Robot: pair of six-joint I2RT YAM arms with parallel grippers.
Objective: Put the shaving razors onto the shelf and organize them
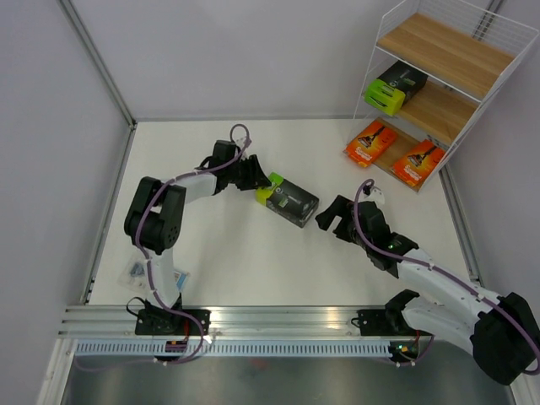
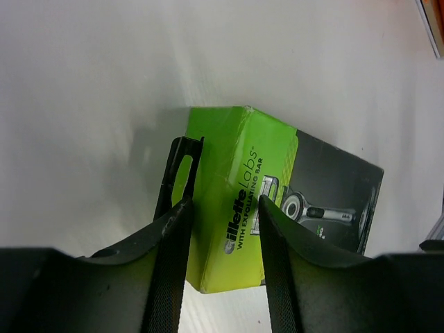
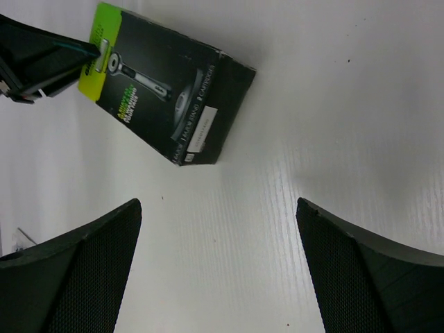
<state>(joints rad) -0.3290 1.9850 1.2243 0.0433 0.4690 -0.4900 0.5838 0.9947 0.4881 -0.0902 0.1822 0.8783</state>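
Counter [image 1: 228, 253] up close: right fingers [image 3: 83, 277] spread wide, nothing between them, hovering just off the black end of the box [image 1: 291, 201]. That box sits mid-counter, its long axis slanting from near-right to far-left, black end toward the right arm and lime end toward the left arm. Left fingers [image 2: 170, 277] are part open at that lime end, one finger on the printed face, the other behind it. The box isn't lifted. Far right, the shelf [image 1: 447, 51]: two orange cards [image 1: 371, 142] [image 1: 419, 162] flat side by side on the bottom board, second box [image 1: 394, 87] on the middle board, lime end facing front-left.
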